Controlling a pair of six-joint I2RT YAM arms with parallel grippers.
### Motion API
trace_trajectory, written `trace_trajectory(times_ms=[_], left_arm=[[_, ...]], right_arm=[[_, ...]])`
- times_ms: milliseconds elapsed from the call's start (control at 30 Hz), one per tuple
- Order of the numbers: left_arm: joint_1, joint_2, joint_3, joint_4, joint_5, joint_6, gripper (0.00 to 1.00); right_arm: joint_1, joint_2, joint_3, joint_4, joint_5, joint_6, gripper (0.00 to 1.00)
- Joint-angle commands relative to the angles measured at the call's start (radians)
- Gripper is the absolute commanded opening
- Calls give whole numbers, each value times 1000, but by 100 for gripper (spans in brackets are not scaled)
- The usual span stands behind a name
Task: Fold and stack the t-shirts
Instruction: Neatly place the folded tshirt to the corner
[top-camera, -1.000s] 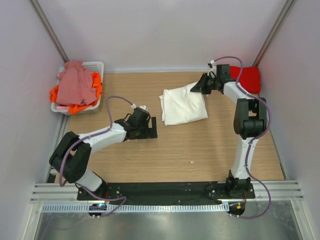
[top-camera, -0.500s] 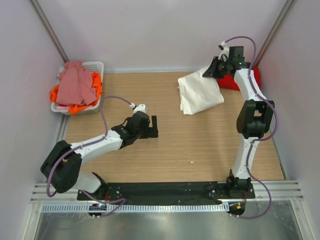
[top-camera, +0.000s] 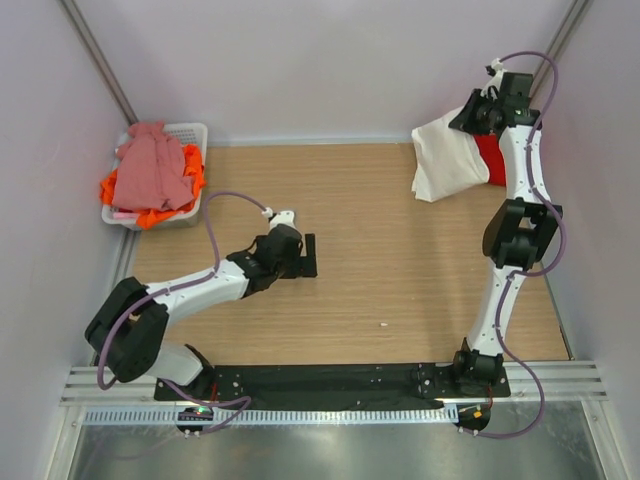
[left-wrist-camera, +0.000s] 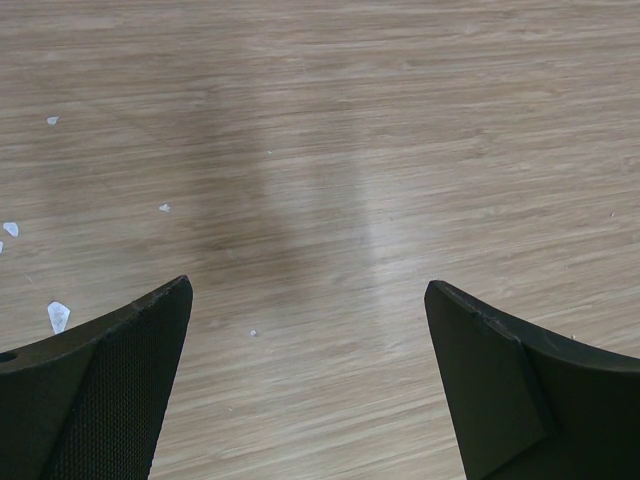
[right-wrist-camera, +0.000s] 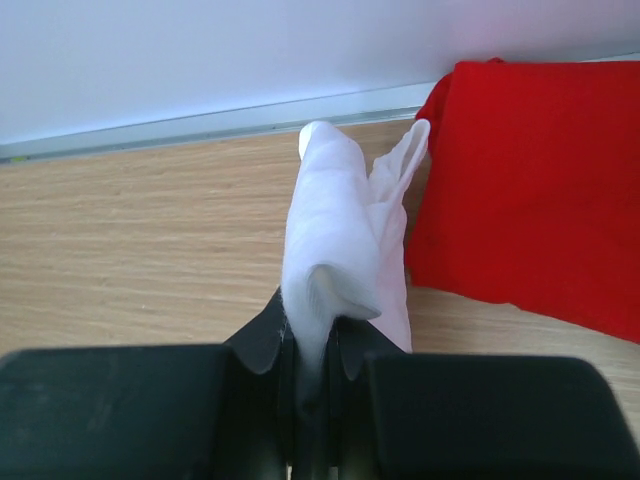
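Right gripper (top-camera: 476, 115) was clamped on the white t-shirt (top-camera: 443, 160), jaws pinched tight on a bunched edge of cloth in the right wrist view. The folded white bundle hung from it at the far right corner of the table (top-camera: 400, 280). It sat just beside the red t-shirt (top-camera: 490, 158) and overlapped that shirt's left edge from the top camera. The red one lay flat against the back wall. I couldn't tell whether the white cloth touched the table or the red shirt. Left gripper (top-camera: 306, 255) was released, fingers spread wide and holding nothing. It was low over bare wood at mid-left, with a few small white flecks on the wood under it. The pink t-shirt (top-camera: 150, 170) was heaped on top of the orange t-shirt (top-camera: 192, 160) in the white basket (top-camera: 192, 131) at the far left corner, well apart from both grippers.
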Motion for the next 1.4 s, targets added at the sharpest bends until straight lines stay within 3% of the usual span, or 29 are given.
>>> trace_trajectory(times_ms=[0, 633, 1367], left_arm=[[-13, 8, 24, 47, -41, 11, 100], [-46, 48, 66, 32, -78, 28, 100], [-68, 76, 92, 7, -106, 34, 100]], right_arm=[[3, 16, 123, 30, 32, 27, 2], [-31, 59, 281, 175, 139, 137, 1], [-136, 182, 298, 223, 98, 143, 1]])
